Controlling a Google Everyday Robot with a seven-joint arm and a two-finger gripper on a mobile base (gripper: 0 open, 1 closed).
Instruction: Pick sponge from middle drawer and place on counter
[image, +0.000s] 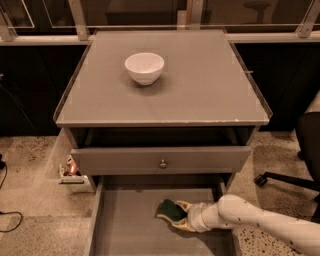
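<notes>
The middle drawer (125, 225) is pulled out at the bottom of the view, a grey tray with a flat floor. The sponge (170, 209), dark green on top, lies on its floor toward the right. My gripper (180, 216) reaches in from the lower right on a white arm, with its pale fingertips (184, 206) right at the sponge's right side and the jaws around it. The counter (200, 80) is the grey cabinet top above.
A white bowl (144, 67) stands on the counter toward the back left. A closed grey drawer front with a round knob (163, 163) sits above the open drawer. An office chair base (285, 180) is on the right. A small box of items (70, 170) is on the floor at left.
</notes>
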